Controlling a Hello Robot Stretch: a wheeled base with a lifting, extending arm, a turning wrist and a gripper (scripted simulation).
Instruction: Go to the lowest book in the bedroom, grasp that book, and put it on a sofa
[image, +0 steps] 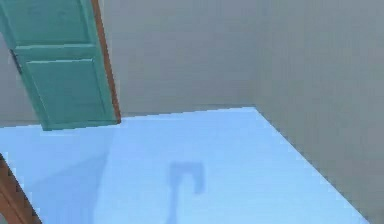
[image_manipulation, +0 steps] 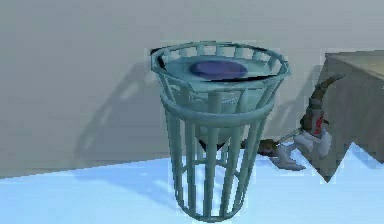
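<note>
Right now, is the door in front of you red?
No, the door is blue-green with a brown edge.

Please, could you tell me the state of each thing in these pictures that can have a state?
Door: open.
Basket: upright on the floor, not empty.
Dark blue thing: lying inside the basket, near its top; what it is cannot be told.

Dark thin-fingered tool (image_manipulation: 286, 154), whitish wrist block (image_manipulation: 320, 128) (red-tinged), curved cable (image_manipulation: 322, 92)
</note>
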